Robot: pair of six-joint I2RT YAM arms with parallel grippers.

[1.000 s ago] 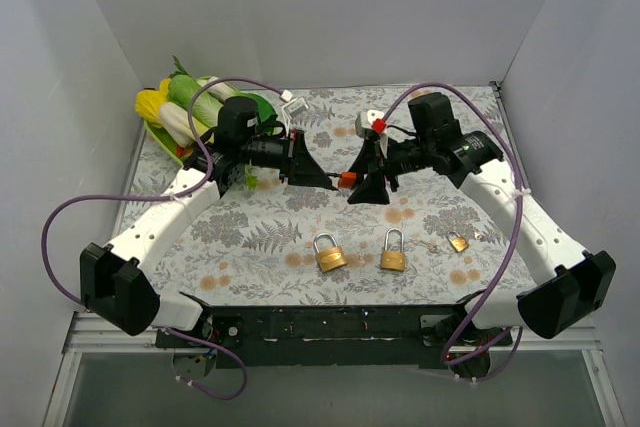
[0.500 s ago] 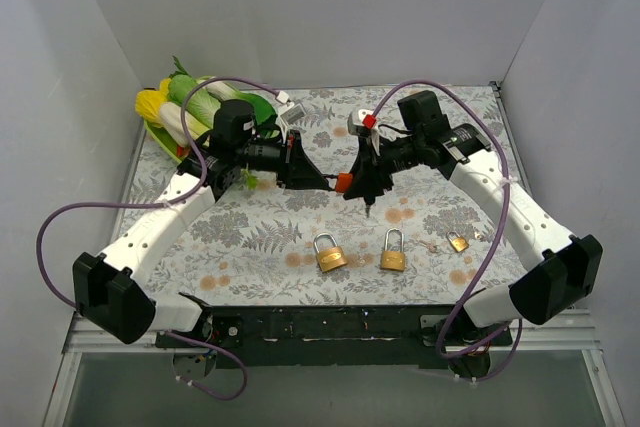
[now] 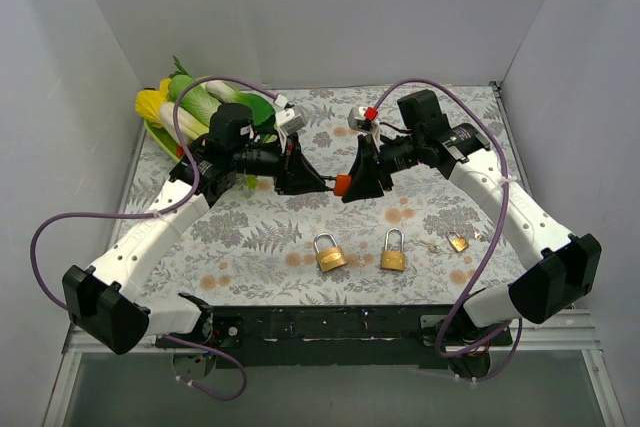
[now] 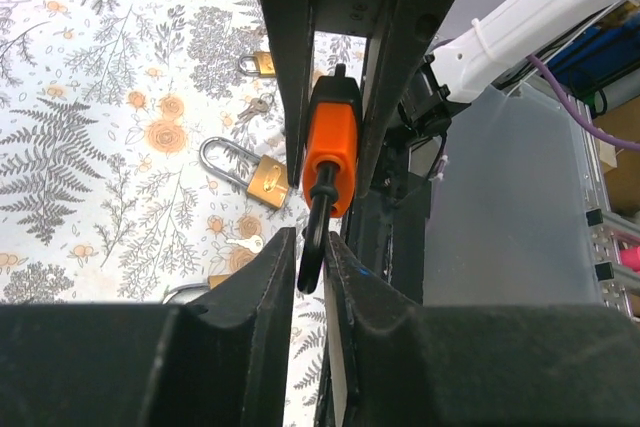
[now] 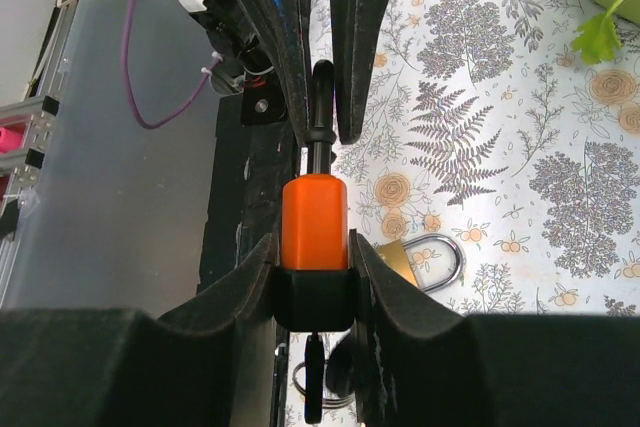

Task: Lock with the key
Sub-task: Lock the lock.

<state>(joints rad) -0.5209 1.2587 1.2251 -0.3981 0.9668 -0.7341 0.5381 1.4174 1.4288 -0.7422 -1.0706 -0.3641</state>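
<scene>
1. Orange padlock (image 3: 342, 184) is held in the air between the two hands, raised off the flowered desk (image 3: 250, 232), lying roughly level.
2. Right hand (image 5: 313, 269) is closed partway onto the orange body. The body is clamped between both fingers, flush on each side.
3. Shackle (image 4: 312, 237) is pointed away from the right hand and into the left hand (image 4: 311, 259).
4. Left hand is nearly closed, with one fingertip at either side of the shackle loop. Whether the pads press the shackle or stand just off it cannot be told.
5. Black stub (image 5: 313, 387) is seen at the padlock's base, on the palm side of the right hand. Whether it is a key cannot be told.
6. The two hands are set tip to tip, fingertips almost touching, with the padlock bridging them.
7. Below the hands, toward the arm bases, two brass padlocks are laid flat on the desk: first brass padlock (image 3: 328, 253) under the left hand, second brass padlock (image 3: 394, 253) under the right hand, near each other but apart.
8. Small brass padlock (image 3: 458, 243) is laid further out on the right hand's outer side. Loose key (image 4: 258, 105) is seen on the cloth between it and the second brass padlock.
9. Toy vegetables (image 3: 190, 107) are piled behind the left hand, past its wrist, at the far corner of the desk.
</scene>
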